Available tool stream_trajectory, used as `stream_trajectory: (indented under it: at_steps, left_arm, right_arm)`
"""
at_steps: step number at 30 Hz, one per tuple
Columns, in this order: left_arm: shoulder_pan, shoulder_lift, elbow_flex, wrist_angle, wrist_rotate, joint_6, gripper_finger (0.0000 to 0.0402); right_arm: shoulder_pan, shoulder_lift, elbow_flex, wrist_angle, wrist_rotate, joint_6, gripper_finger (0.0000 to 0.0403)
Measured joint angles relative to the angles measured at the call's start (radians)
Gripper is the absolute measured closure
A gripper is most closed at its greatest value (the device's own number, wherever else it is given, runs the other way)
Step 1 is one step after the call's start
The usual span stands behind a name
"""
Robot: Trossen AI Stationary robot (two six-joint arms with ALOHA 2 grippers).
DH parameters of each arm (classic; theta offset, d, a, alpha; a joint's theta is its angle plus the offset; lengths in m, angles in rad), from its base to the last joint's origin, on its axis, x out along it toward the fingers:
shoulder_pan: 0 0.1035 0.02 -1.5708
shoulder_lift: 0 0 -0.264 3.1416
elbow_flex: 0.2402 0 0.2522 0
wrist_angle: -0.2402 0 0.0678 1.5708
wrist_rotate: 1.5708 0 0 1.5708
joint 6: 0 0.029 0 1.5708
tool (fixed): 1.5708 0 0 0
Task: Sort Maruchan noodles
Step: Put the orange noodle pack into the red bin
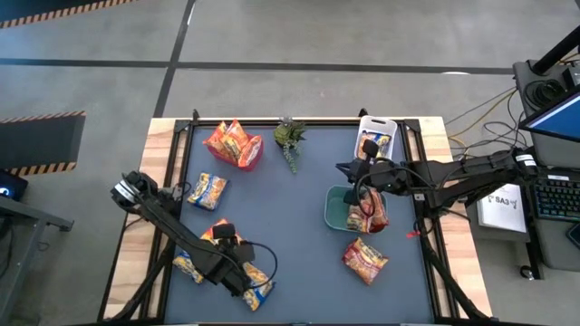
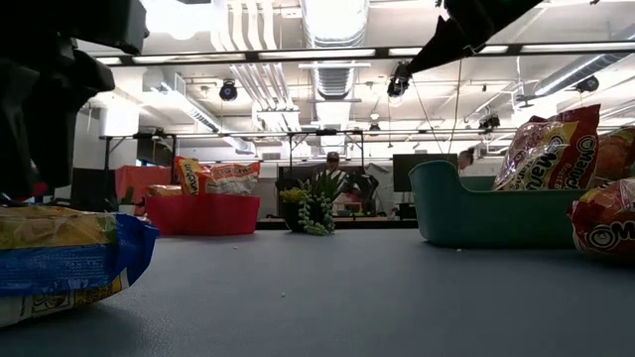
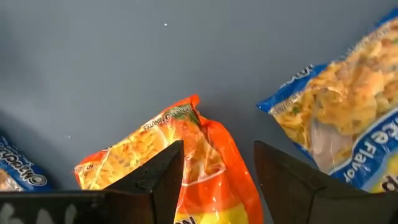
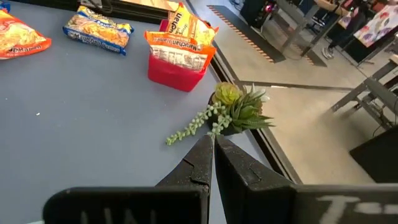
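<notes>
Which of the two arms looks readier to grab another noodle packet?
The left. Its gripper is open with an orange packet between its fingers. The right gripper is shut and empty, above the teal bin.

The orange noodle packet [image 3: 186, 165] runs off the left wrist view's edge behind the left gripper's fingers [image 3: 163, 177]. In the low view, a red packet [image 2: 605, 220] is cropped.
</notes>
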Motion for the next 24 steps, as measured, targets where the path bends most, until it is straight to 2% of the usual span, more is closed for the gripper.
stream_trajectory:
  at_steps: [8, 16, 24]
  left_arm:
    - [-0.038, 0.000, -0.010, 0.044, 0.000, -0.045, 0.0225]
    - [-0.070, 0.000, -0.072, 0.065, -0.030, -0.152, 0.0225]
    - [-0.074, 0.001, -0.116, 0.112, -0.049, -0.164, 0.0225]
  right_arm:
    - [-0.003, 0.000, 0.000, 0.040, 0.000, -0.046, 0.0394]
    - [-0.022, 0.000, 0.000, 0.047, 0.000, -0.053, 0.0394]
    - [-0.042, 0.000, 0.000, 0.047, 0.000, -0.050, 0.0394]
